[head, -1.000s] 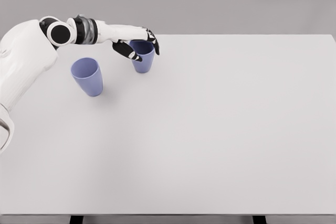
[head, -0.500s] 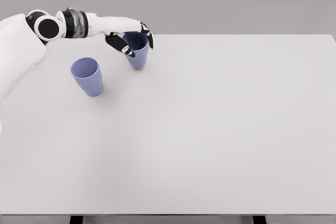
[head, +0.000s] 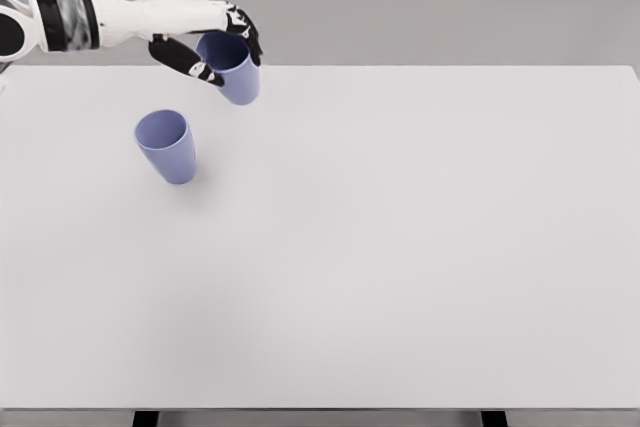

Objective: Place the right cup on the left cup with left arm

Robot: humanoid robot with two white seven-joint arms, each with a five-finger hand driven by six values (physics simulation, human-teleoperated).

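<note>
Left hand (head: 212, 47) grips right cup (head: 233, 71), tilted, raised off white tabletop (head: 420, 227) | left cup (head: 167, 146) stands upright nearby, apart

The left hand (head: 215, 42) grips a blue cup (head: 235, 72), tilted, above the table (head: 400, 247), near another cup (head: 167, 146).

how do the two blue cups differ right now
The held cup is in the grasp of the left hand, lifted near the far edge of the table; the free cup stands on the table untouched. The held cup looks a darker blue and tilts slightly, while the free cup is paler and leans little. Both are plain, handleless, tapered cups with open mouths up.
</note>
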